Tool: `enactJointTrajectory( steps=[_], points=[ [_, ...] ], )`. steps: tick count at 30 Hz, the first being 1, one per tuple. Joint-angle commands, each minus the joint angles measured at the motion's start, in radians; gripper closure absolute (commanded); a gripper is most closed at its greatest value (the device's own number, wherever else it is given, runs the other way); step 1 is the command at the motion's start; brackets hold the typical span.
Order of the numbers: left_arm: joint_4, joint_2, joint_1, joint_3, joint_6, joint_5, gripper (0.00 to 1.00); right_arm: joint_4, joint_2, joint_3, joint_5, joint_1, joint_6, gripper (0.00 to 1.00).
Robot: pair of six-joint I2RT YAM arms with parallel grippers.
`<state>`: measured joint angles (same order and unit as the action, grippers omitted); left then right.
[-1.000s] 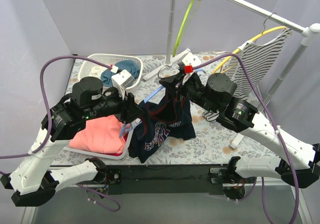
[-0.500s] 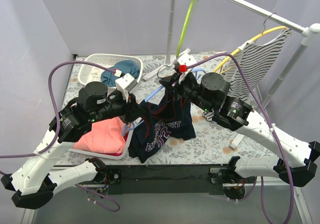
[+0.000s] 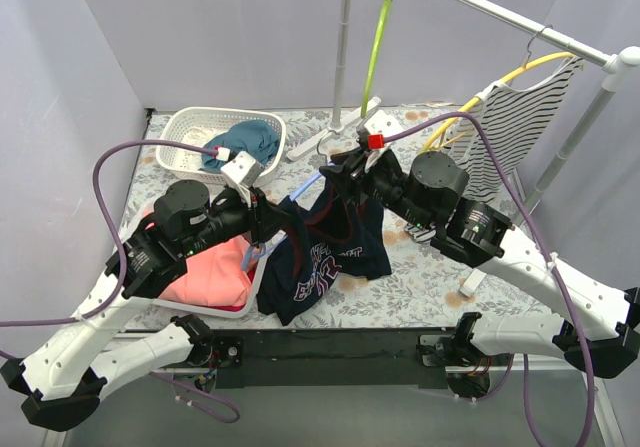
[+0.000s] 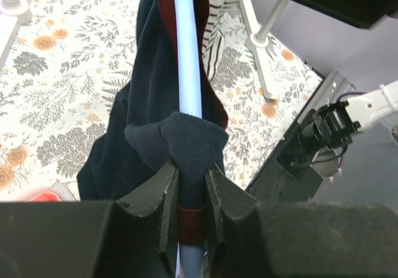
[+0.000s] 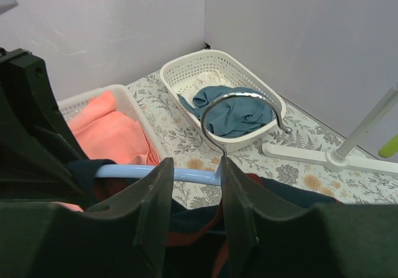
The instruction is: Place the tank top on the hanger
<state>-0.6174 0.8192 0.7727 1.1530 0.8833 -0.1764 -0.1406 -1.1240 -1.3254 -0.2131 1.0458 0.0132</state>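
Your left fingers [image 4: 152, 194] are pinching a bunched fold of the tank top [image 4: 186, 144] right onto the hanger [image 4: 188, 73]. Navy cloth and pale blue bar are both caught between the tips, with red trim showing just below the pinch. Ahead of those fingers the bar runs straight away, the shirt draped down either side of it, the tabletop [image 4: 62, 91] beneath. Farther out past the tips hangs a striped top [image 4: 217, 17].

Now your right fingers [image 5: 239, 209]: they stand spread, one on either side of the hanger's neck, and the metal hook [image 5: 239, 94] rises up between them. I can't tell whether either finger touches the neck. Navy cloth with red trim lies just under the tips. Beyond these fingers a pink garment [image 5: 118, 135] sits in a tray [image 5: 134, 97], and farther off a white basket [image 5: 205, 57] holds teal cloth [image 5: 233, 116].
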Motion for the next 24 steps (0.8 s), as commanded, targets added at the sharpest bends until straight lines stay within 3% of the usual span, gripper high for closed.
enactJointTrajectory(
  steps=[1,6,17,24],
  points=[
    [0.148,-0.037,-0.007,-0.019,0.016,0.044,1.00,0.073,0.046,0.003,0.012,0.005,-0.030,0.53],
    [0.203,-0.048,-0.007,-0.045,0.020,0.052,1.00,0.056,0.067,0.028,0.050,0.005,-0.076,0.36],
    [0.363,-0.038,-0.007,-0.090,0.029,0.037,1.00,-0.036,0.251,0.199,0.165,0.005,-0.200,0.27],
    [0.427,0.024,-0.007,-0.056,0.034,0.006,1.00,-0.082,0.398,0.451,0.271,0.005,-0.275,0.21]
  ],
)
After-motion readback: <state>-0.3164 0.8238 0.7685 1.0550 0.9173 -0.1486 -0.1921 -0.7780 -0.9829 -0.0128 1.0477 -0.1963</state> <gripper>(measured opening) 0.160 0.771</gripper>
